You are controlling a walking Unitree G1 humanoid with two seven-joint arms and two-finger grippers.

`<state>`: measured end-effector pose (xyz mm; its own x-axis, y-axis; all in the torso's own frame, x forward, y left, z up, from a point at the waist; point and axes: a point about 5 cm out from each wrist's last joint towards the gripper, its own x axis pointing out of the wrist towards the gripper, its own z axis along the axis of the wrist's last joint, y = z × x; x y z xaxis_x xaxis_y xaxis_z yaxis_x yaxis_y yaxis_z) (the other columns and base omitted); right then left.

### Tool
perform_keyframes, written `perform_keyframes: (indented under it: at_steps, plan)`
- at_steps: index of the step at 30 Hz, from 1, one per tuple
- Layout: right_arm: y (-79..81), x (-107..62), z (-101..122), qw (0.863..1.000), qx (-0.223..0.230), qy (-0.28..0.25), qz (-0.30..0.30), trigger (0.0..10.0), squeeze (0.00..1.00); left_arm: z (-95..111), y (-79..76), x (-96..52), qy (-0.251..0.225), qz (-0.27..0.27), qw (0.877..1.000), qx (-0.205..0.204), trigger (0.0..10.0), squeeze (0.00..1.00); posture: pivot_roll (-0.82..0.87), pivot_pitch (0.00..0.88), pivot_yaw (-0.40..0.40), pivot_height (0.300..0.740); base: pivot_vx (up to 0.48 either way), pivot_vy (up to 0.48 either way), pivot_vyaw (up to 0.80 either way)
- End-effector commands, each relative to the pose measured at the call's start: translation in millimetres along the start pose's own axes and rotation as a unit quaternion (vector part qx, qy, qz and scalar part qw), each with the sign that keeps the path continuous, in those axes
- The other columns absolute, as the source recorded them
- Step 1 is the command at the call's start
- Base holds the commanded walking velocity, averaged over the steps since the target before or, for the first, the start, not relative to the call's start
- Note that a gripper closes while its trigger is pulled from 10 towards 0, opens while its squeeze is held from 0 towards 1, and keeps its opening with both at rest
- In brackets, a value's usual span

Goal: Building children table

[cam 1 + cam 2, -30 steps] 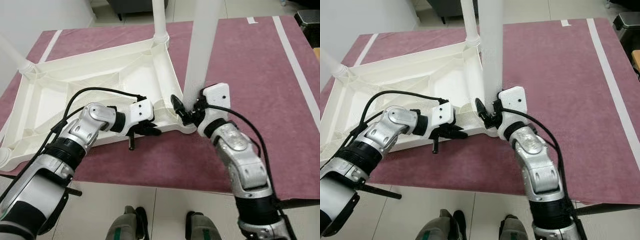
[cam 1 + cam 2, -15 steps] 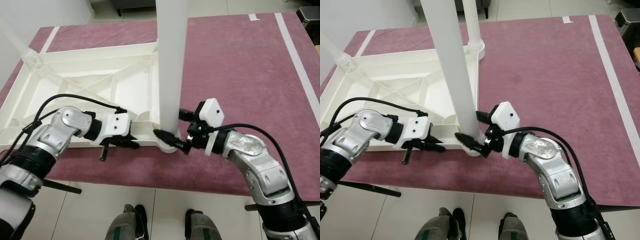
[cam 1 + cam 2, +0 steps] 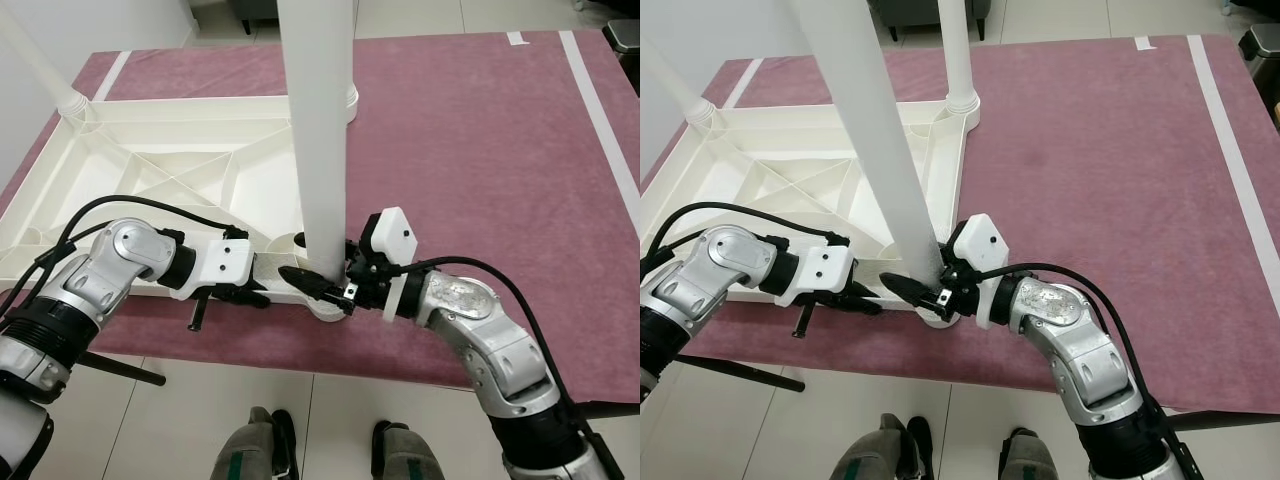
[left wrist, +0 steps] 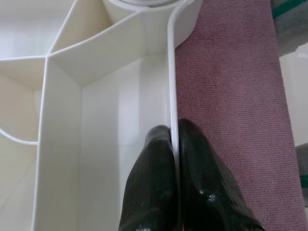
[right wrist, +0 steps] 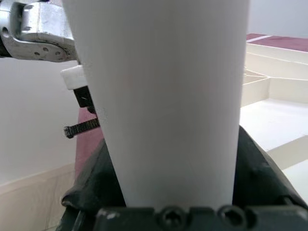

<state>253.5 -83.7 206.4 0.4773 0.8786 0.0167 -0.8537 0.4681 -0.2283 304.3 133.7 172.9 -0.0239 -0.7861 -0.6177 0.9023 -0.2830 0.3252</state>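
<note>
right tool [image 3: 325,285] grips leg [image 3: 320,130] | left tool [image 3: 250,293] pinches tabletop [image 3: 150,180] rim

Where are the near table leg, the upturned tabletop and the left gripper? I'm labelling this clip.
table leg [image 3: 322,140], left eye view, middle of the shaft.
tabletop [image 3: 150,205], left eye view, ribbed underside.
left gripper [image 4: 174,139], left wrist view, fingertips pinching the tabletop's edge wall.

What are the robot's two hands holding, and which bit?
The right tool holds the white table leg near its bottom end. The left tool pinches the thin side rim of the upside-down tabletop.
</note>
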Motion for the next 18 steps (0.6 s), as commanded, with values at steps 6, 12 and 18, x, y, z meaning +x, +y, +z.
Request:
perform_keyframes:
  at_steps: [6,12,18]
  plan:
    - [-13.2,-8.0,-43,0.973,0.039,0.104,-0.201,0.0,0.0,19,19.0,12.6,-0.06,0.0,0.998,-0.001,0.0,0.0,-0.06,0.196,0.162,0.74,0.0,0.0,0.0]
    - [-29.2,-19.1,-63,0.906,0.056,0.177,-0.381,0.0,0.0,33,45.0,21.0,-0.087,0.057,0.995,-0.01,0.0,0.0,-0.06,0.2,0.163,0.74,0.0,0.0,0.0]
    - [-31.1,-23.9,-73,0.864,0.068,0.204,-0.455,0.0,0.0,43,60.6,28.0,-0.104,0.087,0.991,-0.015,0.0,0.0,-0.06,0.201,0.165,0.74,0.0,0.0,0.0]
